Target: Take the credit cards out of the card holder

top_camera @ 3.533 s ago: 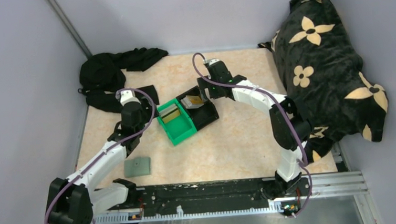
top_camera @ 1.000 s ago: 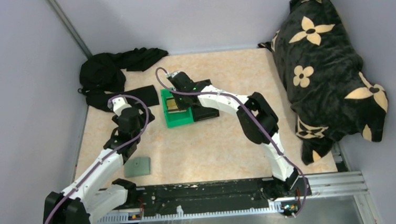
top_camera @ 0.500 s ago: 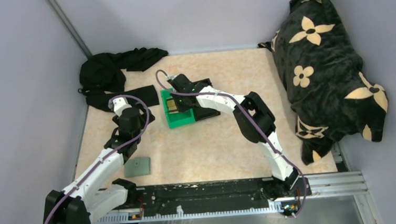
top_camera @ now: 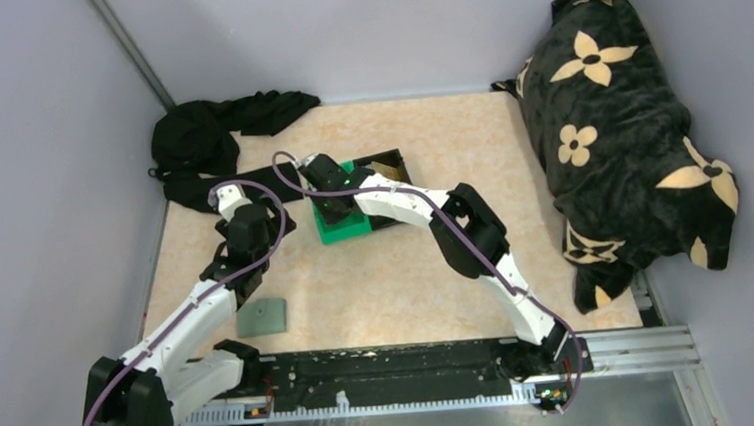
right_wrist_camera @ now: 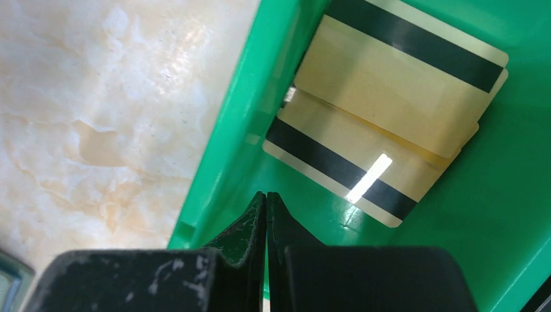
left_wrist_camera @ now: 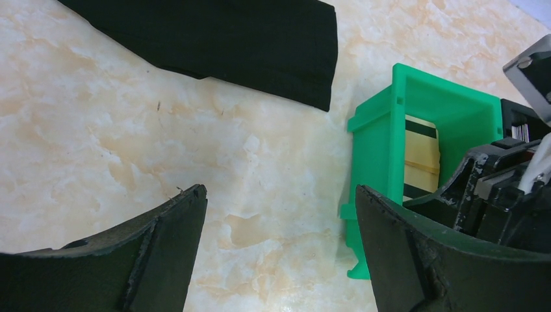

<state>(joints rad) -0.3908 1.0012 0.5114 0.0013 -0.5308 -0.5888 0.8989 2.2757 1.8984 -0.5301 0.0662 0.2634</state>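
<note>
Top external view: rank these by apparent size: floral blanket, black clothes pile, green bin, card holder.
1. floral blanket, largest by far
2. black clothes pile
3. green bin, partly covered
4. card holder, smallest, though with the bin half hidden the gap between these two is unsure

— What sort of place am I looking at?

— A robot lab cell, going by my feed. Plain grey walls box in a single marble-pattern table, with bare metal posts running up the far corners.

— Why not a home?

— My two arms are bolted to a metal rail along the near edge. The flowered blanket and black clothes just lie heaped against the walls.
</note>
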